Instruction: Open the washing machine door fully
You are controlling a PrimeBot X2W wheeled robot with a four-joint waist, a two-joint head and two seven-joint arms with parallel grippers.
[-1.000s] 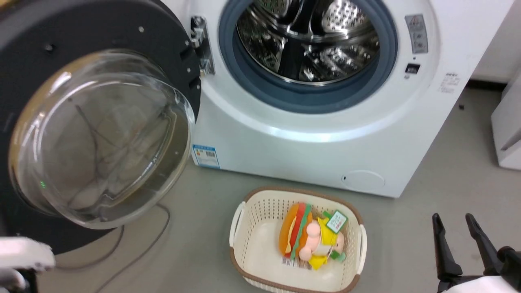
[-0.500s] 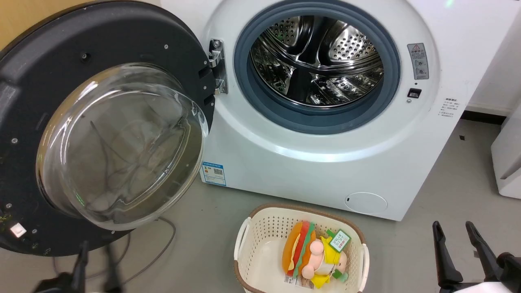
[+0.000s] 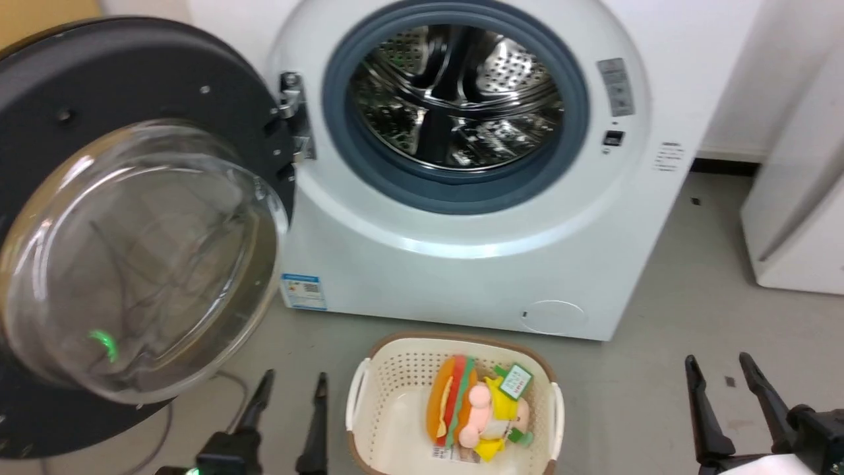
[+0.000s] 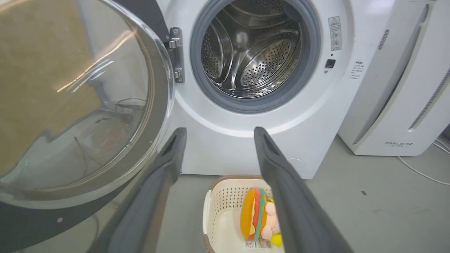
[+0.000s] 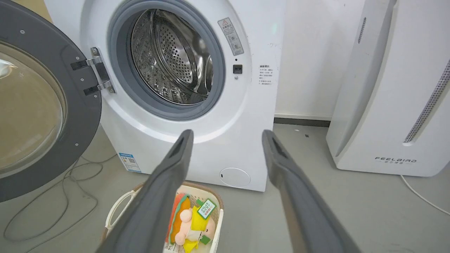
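The washing machine door [image 3: 99,86] [image 4: 81,105] [image 5: 81,105] is swung wide to the left on its metal hinge [image 3: 295,125], its black disc and bulging glass bowl [image 3: 132,257] facing me. The white washing machine [image 3: 461,264] [image 4: 225,144] [image 5: 211,151] shows its steel drum [image 3: 455,92] inside the grey gasket. My left gripper [image 3: 292,384] [image 4: 219,130] is open and empty, low on the floor side just right of the door's lower edge, not touching it. At the lower right my right gripper [image 3: 719,361] [image 5: 227,133] stands open and holds nothing.
A cream laundry basket [image 3: 395,356] [image 4: 225,186] [image 5: 119,207] with a burger plush toy [image 3: 452,402] sits on the grey floor before the machine. A white FEELBIRD appliance [image 3: 801,218] [image 4: 397,88] [image 5: 397,88] stands at the right. Cables [image 5: 52,207] lie on the floor under the door.
The head camera has shifted, so the whole scene sits further left. My left gripper has come right, away from the door's lower rim. The right gripper has held its place.
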